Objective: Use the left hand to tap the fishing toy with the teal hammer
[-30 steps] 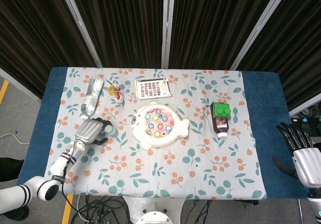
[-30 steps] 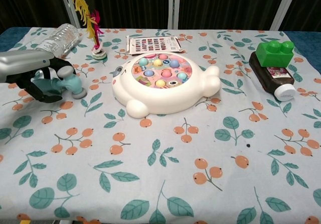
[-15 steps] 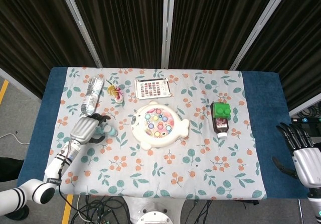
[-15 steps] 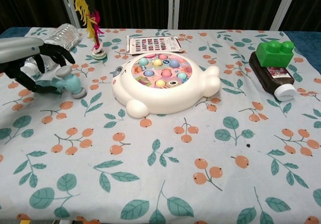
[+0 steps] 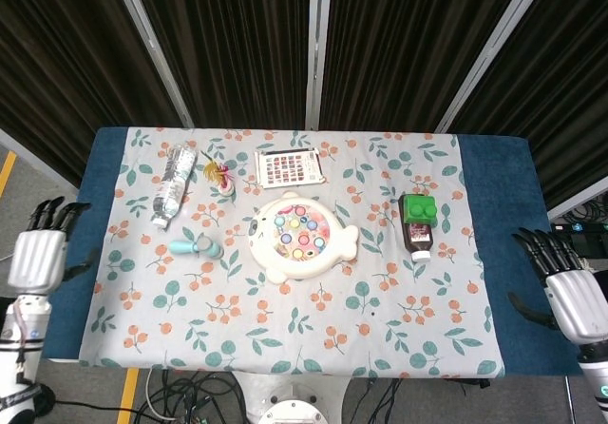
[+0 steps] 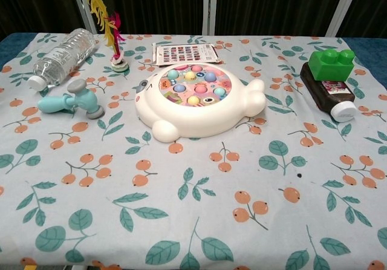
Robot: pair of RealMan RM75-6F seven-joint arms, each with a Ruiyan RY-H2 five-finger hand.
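While both hands hang off the table edges, the left hand (image 5: pixel 36 258) at 9 o'clock and the right hand (image 5: pixel 573 294) at 4 o'clock with fingers spread and empty, the teal hammer (image 6: pixel 71 102) lies flat at 9 o'clock of the fishing toy (image 6: pixel 196 99), near it, and a water bottle (image 6: pixel 61 56) lies beyond.

The fishing toy (image 5: pixel 299 237) sits near the middle of the tabletop (image 5: pixel 285 334). The hammer (image 5: pixel 198 248) lies on the cloth to its left, apart from it, with the bottle (image 5: pixel 172 183) behind, toward the far left corner. The card (image 5: pixel 288 166) lies behind the toy, near the far edge. My hands (image 5: pixel 36 258) (image 5: pixel 575 300) hang off the left and right edges.
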